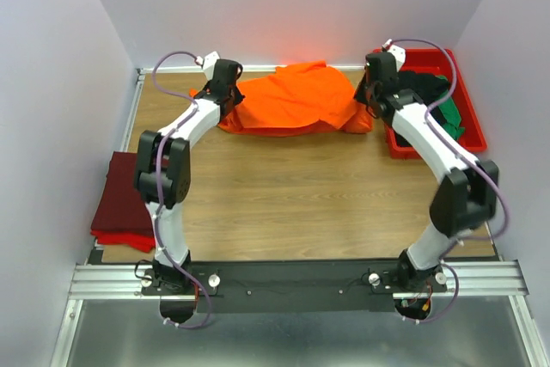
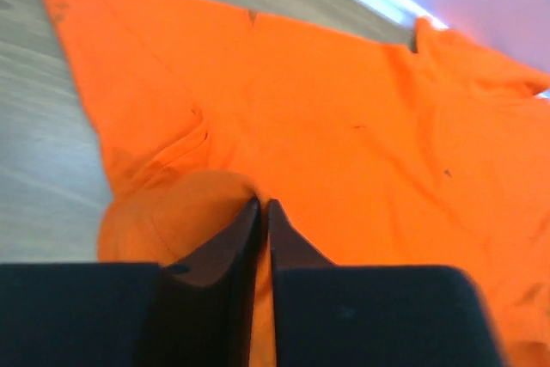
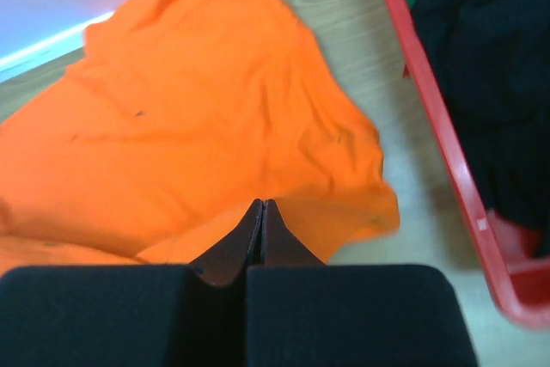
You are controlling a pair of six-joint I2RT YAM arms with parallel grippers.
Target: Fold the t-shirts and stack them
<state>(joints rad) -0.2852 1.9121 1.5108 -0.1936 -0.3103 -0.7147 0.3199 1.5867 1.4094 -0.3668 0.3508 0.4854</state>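
The bright orange t-shirt (image 1: 296,96) lies crumpled across the back of the table, one layer lapped over another. My left gripper (image 1: 229,102) is at its left end. In the left wrist view the jaws (image 2: 263,204) stand almost together, with a raised pucker of orange cloth (image 2: 361,126) at the tips and orange showing in the slit. My right gripper (image 1: 371,102) is at the shirt's right end. Its jaws (image 3: 263,204) are pressed together at the edge of an orange fold (image 3: 198,109). A folded maroon and red pile (image 1: 120,199) rests at the left.
A rigid red tray (image 1: 474,126) stands at the back right, close to my right arm, holding a black t-shirt (image 1: 421,83) and a green one (image 1: 451,113). Its red wall (image 3: 438,126) runs just right of the right gripper. Walls close in the back and both sides.
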